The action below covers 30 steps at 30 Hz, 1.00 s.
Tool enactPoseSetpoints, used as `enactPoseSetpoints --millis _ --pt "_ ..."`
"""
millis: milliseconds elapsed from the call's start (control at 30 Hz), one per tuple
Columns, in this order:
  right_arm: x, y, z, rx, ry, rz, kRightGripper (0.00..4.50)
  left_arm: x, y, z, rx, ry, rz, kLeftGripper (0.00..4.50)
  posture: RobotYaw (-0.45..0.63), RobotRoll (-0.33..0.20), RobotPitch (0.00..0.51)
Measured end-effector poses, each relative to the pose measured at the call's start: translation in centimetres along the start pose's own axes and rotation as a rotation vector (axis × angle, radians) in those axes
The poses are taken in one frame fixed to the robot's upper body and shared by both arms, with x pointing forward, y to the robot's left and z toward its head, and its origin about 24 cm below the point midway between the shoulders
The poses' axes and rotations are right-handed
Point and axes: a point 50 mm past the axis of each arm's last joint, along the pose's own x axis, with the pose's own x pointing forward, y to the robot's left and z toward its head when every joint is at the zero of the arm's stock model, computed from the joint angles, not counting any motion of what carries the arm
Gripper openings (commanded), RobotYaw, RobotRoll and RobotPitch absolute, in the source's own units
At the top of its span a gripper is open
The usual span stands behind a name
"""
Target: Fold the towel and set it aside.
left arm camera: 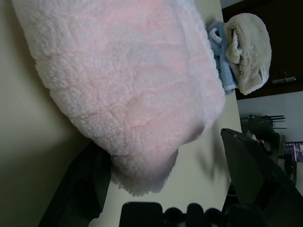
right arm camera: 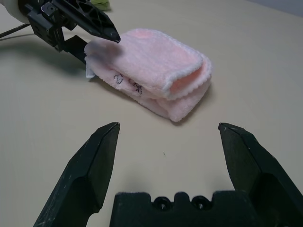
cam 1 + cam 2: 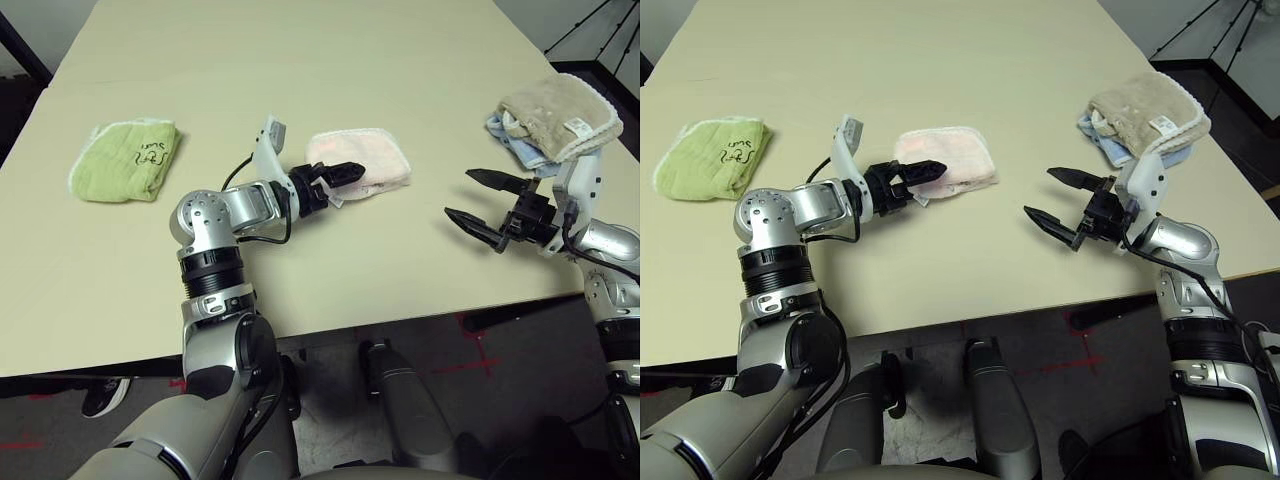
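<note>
The pink towel (image 3: 362, 160) lies folded mid-tabletop (image 3: 330, 60). The left gripper (image 3: 340, 176) has its fingers spread, straddling the towel's near edge. The right gripper (image 3: 478, 201) hovers apart, fingers released.

Table (image 3: 300, 60): folded pink towel (image 3: 365, 160) centre, left gripper (image 3: 345, 178) at its near edge, fingers spread. Green towel (image 3: 125, 160) far left; beige/blue towels (image 3: 555, 120) stacked far right. Right gripper (image 3: 480, 205) open w/ nothing in it, over bare tabletop.

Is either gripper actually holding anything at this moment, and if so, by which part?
Nothing is held. The left gripper stands open around the near end of the folded pink towel; the right gripper hangs open over bare table.
</note>
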Motion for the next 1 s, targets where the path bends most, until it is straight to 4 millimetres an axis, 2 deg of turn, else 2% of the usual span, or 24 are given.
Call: enactPoseSetpoints --millis 667,767,1000 --pt "-0.1 0.0 -0.4 0.005 0.016 -0.004 4.5 0.5 1.0 0.7 -0.022 -0.043 0.034 4.43 -0.31 0.0 0.245" --pt "-0.2 0.0 -0.4 0.004 0.017 -0.005 4.5 1.0 1.2 0.8 -0.035 -0.054 0.046 3.47 -0.31 0.0 0.245" --pt "-0.3 0.2 -0.6 0.01 0.023 -0.009 4.5 1.5 1.9 0.5 -0.049 -0.043 0.078 0.78 -0.32 0.0 0.245"
